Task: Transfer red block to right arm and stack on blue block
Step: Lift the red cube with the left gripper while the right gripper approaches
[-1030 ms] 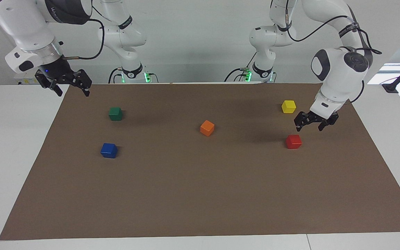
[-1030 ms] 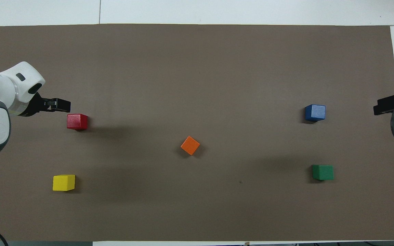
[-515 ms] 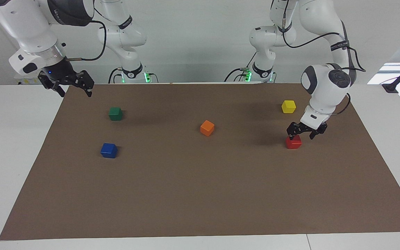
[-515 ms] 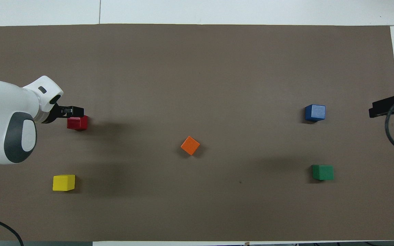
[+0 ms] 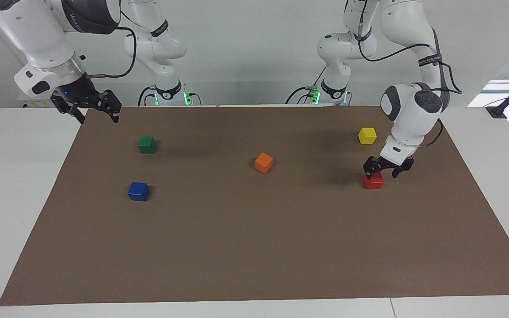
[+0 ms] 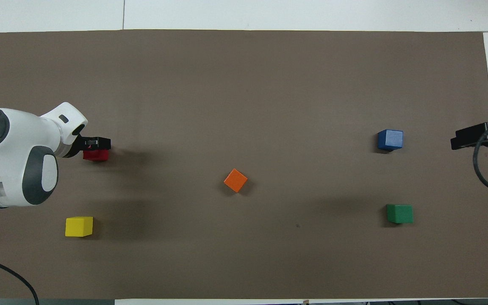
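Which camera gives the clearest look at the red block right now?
The facing view. There the red block shows its front and part of its top below the left gripper, whose open fingers straddle it. In the overhead view the gripper covers most of the block, leaving only a red strip.

Left gripper [image 5: 387, 168] dropped onto red block [image 5: 374, 182], fingers open.

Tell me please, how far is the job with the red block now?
Nothing is finished. In hand: the left gripper, open, is low over the red block, which sits on the mat, not gripped. Left: grasp, lift, handover to the right gripper, open and raised at its own end, then stacking on the blue block, bare on top.
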